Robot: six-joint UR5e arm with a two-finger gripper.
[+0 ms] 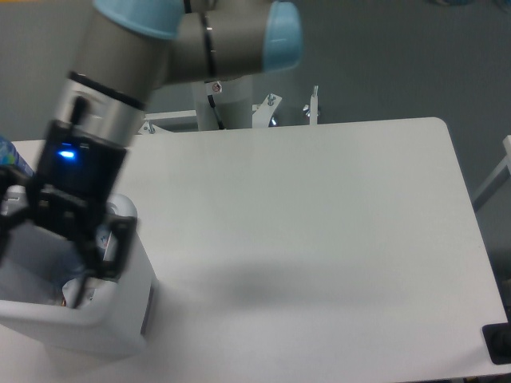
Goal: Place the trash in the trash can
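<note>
The trash can (112,323), a white rectangular bin with a thick rim, stands at the table's front left corner. My gripper (62,254) hangs over its opening, blurred, with the fingers (120,243) spread wide and nothing between them, so it is open. The gripper and wrist cover most of the bin's inside. Only the bluish clear bottle and a small pale scrap with a hint of red (70,297) show near the inner wall, and I cannot tell which piece of trash the scrap is.
The white table (319,223) runs from the bin to the right edge. The arm's base column (223,96) stands behind the far edge. A blue-topped object (9,155) peeks in at the far left. A black item (499,345) sits at the front right corner.
</note>
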